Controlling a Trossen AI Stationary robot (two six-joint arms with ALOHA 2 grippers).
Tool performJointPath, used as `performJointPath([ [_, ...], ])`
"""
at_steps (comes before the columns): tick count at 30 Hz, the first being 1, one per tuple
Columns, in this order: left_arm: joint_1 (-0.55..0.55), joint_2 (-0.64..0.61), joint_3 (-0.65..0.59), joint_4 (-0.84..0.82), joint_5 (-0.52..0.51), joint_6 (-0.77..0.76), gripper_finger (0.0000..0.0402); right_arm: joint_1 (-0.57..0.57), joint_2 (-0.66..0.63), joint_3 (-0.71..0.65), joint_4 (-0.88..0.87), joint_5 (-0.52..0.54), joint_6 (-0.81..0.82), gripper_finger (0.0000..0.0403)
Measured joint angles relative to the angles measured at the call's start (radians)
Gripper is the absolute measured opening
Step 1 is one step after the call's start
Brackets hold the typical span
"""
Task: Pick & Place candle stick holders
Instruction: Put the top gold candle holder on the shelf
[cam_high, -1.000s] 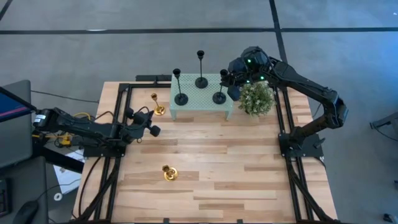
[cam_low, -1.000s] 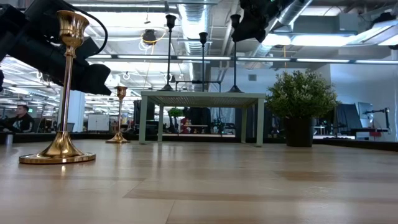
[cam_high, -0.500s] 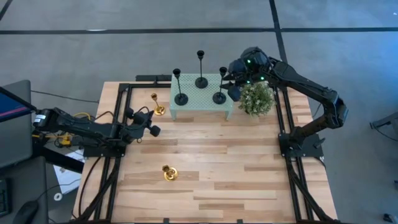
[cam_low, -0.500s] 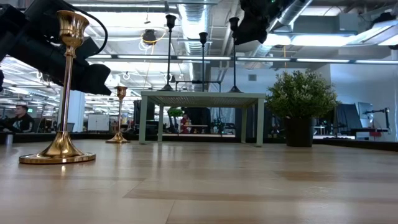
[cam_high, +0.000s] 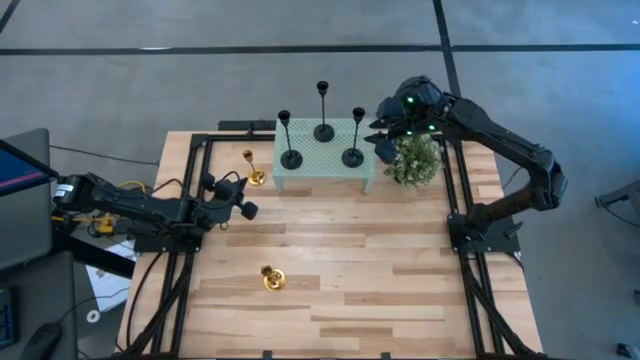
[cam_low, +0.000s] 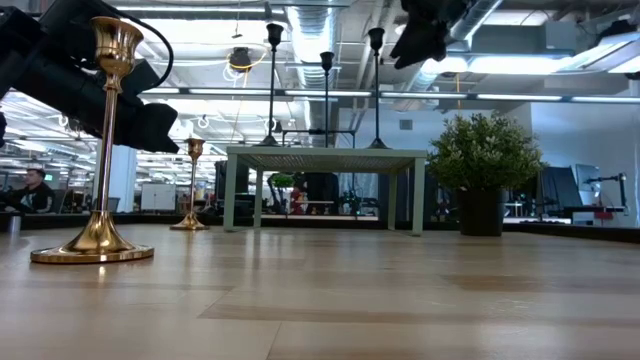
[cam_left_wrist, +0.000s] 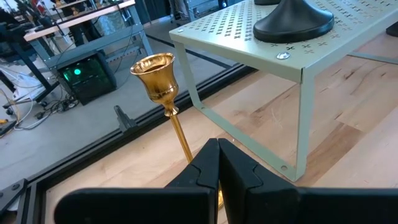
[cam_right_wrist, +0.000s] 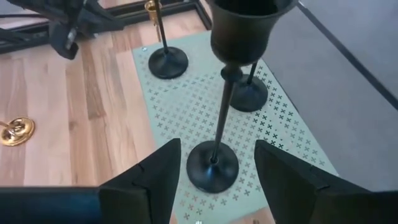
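Three black candle stick holders stand upright on their round bases on the mint-green perforated stand (cam_high: 322, 160): one at its left (cam_high: 290, 158), one at its far side (cam_high: 323, 131), one at its right end (cam_high: 352, 155). My right gripper (cam_high: 381, 134) hovers open just right of that last holder (cam_right_wrist: 219, 112), whose stem shows between its fingers in the right wrist view, untouched. One gold holder (cam_high: 255, 176) stands left of the stand, another (cam_high: 273, 279) nearer the front. My left gripper (cam_high: 243, 203) waits shut near the left rail, pointing at the gold holder (cam_left_wrist: 163, 84).
A green potted plant (cam_high: 413, 160) stands right beside the stand, under my right arm. Black frame rails (cam_high: 190, 200) run along the table's left and right sides. Bare wood (cam_high: 380, 270) lies in the table's middle and front right.
My right gripper has opened and let go of the black holder at the stand's right end, then drawn back toward the table's right edge. The holder stays upright on the stand.
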Motion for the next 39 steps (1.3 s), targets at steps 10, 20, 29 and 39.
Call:
performJointPath([
  [10, 0.000, 0.000, 0.000, 0.000, 0.000, 0.000, 0.0004, 0.027, -0.122, 0.000, -0.135, -0.005, 0.143, 0.0173],
  [20, 0.000, 0.000, 0.000, 0.000, 0.000, 0.000, 0.0004, 0.217, -0.196, 0.000, -0.285, 0.017, 0.193, 0.0075],
  [29, 0.000, 0.000, 0.000, 0.000, 0.000, 0.000, 0.0004, 0.419, -0.301, -0.040, -0.259, 0.258, 0.147, 0.0006],
  [39, 0.000, 0.000, 0.000, 0.000, 0.000, 0.000, 0.0004, 0.528, -0.550, -0.503, 0.177, 0.286, 0.135, 0.0002],
])
